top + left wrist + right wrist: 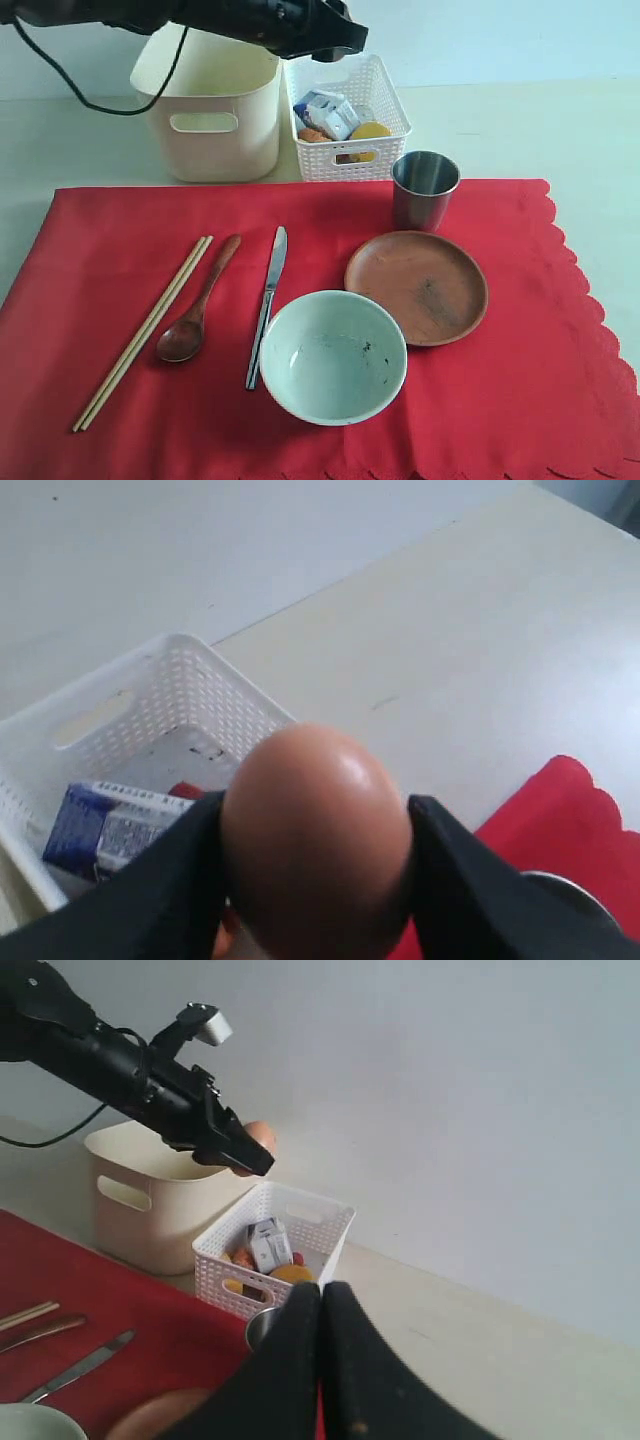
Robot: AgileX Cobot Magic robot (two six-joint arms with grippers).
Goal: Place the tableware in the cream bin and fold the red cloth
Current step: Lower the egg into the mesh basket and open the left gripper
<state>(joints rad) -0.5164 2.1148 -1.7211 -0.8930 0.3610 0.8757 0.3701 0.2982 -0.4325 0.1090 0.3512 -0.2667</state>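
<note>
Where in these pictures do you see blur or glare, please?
Left wrist view: the egg looms close and soft, with a pale highlight on top. Right wrist view: the right gripper is a blurred dark foreground. Exterior view: even light, sharp, mild reflections on the steel cup.

Egg (315,840), white basket (350,165) (milk carton (325,112) inside)
</note>
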